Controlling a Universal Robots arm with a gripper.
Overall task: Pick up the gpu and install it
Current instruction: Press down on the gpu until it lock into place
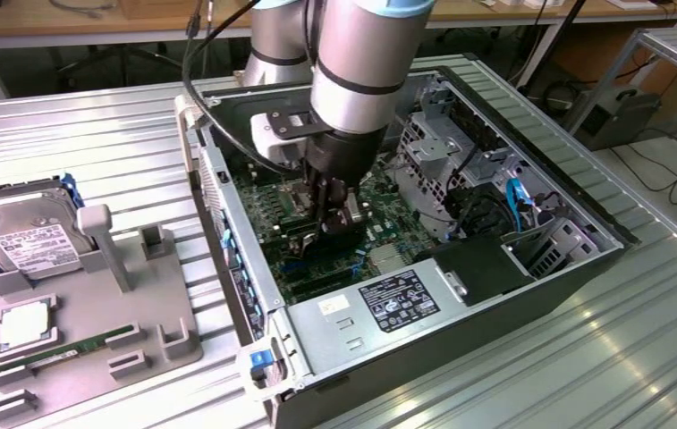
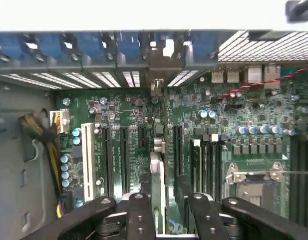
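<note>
while the claw (image 2: 166,210) straddles it, the gpu (image 2: 158,175) shows edge-on.

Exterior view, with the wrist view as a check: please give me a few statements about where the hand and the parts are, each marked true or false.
1. The computer case lies open with its motherboard exposed. True.
2. The hand hangs over the gray holder. False: it is down inside the case, over the motherboard.
3. A hard drive with a white label sits at the holder's far end, at the exterior view's left. True.
4. The gpu lies flat on the gray holder. False: in the wrist view it stands edge-on on the motherboard, between the hand's fingers.
5. The hand is shut tight on the gpu. False: a gap shows beside the card.
</note>
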